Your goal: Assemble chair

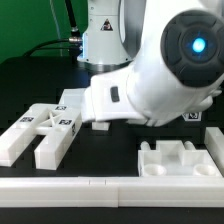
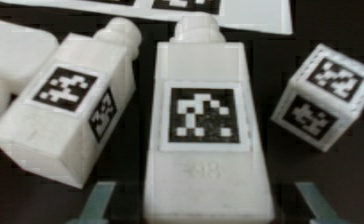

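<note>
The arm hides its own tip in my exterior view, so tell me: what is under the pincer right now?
Observer: A long white tagged block lies lengthwise between the fingers of the pincer. They press on it.
Operator: Is anything crowding that block?
Observer: Yes, a second long block lies tilted close beside it, tag up.
</note>
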`<action>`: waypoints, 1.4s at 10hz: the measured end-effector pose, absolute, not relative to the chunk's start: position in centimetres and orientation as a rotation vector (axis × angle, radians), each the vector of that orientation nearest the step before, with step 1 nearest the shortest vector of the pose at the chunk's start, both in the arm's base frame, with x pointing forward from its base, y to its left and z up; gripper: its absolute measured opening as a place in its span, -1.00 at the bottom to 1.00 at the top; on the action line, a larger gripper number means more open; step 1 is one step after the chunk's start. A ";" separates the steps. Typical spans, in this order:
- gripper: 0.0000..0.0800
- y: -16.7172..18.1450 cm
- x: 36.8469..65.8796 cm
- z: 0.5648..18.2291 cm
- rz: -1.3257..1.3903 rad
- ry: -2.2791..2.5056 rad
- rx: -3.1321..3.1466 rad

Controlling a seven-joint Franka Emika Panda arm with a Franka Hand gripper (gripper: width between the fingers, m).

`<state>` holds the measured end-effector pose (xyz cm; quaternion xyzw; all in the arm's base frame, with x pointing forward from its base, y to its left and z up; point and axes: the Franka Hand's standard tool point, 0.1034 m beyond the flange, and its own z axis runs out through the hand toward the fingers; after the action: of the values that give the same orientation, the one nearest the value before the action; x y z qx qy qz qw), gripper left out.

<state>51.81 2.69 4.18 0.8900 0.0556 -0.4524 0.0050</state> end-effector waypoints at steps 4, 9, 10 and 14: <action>-0.27 2.5 52.4 4.1 -1.365 0.171 2.813; -0.27 3.0 56.6 7.7 -0.947 0.167 2.999; -0.27 3.0 57.4 8.8 -0.903 0.165 3.014; -0.27 2.5 59.8 9.3 -0.426 0.160 3.113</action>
<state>59.80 2.53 9.34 0.9895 0.0509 -0.1354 -0.0021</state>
